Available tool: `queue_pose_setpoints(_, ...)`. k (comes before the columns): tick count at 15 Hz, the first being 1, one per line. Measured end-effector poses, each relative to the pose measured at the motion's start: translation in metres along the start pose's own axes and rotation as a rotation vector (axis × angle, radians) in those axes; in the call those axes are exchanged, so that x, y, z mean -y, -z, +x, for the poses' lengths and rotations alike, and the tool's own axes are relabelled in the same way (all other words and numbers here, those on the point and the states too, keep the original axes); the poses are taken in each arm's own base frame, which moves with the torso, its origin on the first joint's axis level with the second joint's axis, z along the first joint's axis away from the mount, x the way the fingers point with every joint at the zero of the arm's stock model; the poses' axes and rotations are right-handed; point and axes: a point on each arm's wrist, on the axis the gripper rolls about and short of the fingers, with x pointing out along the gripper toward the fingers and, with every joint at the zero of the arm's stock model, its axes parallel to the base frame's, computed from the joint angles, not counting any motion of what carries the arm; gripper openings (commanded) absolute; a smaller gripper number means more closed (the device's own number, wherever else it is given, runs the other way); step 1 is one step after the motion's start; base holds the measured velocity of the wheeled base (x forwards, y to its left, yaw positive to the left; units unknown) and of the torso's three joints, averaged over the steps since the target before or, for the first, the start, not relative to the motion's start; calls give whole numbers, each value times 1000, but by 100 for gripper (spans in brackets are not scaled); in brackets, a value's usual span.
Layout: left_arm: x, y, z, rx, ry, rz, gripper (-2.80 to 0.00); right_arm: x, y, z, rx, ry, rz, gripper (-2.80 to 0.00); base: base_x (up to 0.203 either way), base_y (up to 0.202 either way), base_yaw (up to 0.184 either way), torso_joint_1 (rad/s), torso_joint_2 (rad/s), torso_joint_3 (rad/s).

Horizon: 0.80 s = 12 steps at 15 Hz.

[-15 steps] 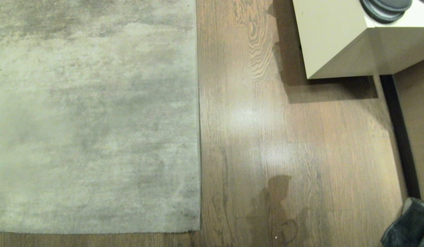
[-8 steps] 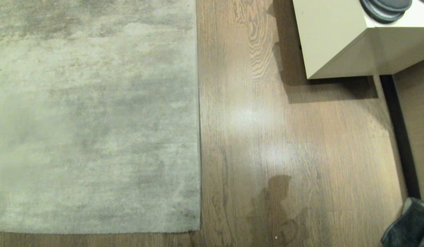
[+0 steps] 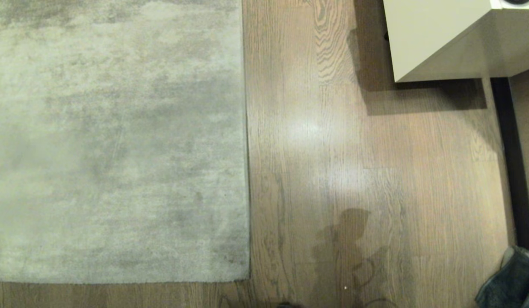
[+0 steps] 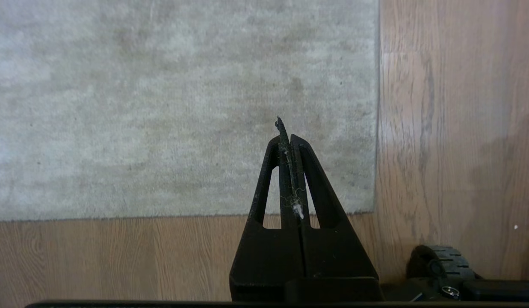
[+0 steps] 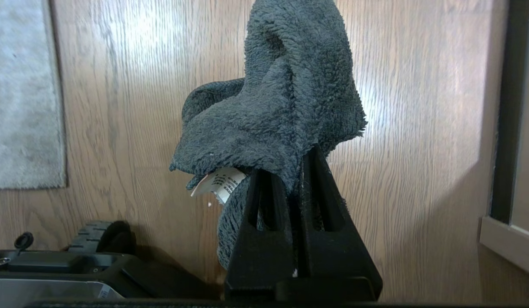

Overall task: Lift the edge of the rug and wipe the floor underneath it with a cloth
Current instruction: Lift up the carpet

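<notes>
The pale grey-beige rug (image 3: 119, 141) lies flat on the brown wood-grain floor (image 3: 354, 162). Its rug edge (image 3: 246, 128) runs straight away from me, and its near border (image 3: 119, 282) meets that edge at a corner. My left gripper (image 4: 285, 137) hangs shut above the rug's corner area (image 4: 367, 201), with only a bit of lint between its fingers. My right gripper (image 5: 296, 169) is shut on the dark grey-teal cloth (image 5: 285, 98), which drapes over its tips above bare floor (image 5: 418, 149). The cloth (image 3: 508, 280) also peeks into the head view's lower right corner.
A cream cabinet (image 3: 444, 38) stands at the far right and casts a shadow on the planks. A dark strip (image 3: 514, 171) runs along the right side. My base's wheel (image 4: 439, 261) sits near the rug corner, and my shadow (image 3: 350, 239) falls on the floor.
The whole head view has shifted: the cabinet slid up and right and the rug's near border rose slightly, so the camera moved. The rug kept its place, and the cloth moved along with me.
</notes>
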Motion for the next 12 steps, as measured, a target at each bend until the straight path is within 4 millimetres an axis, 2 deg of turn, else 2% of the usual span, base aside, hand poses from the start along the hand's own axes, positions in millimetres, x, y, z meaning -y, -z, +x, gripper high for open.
queue_pose_setpoints(12, 0, 0, 0, 0, -1, 0, -280, 0, 0, 0, 0, 0, 0, -280, 0, 0, 0, 3, 2, -201)
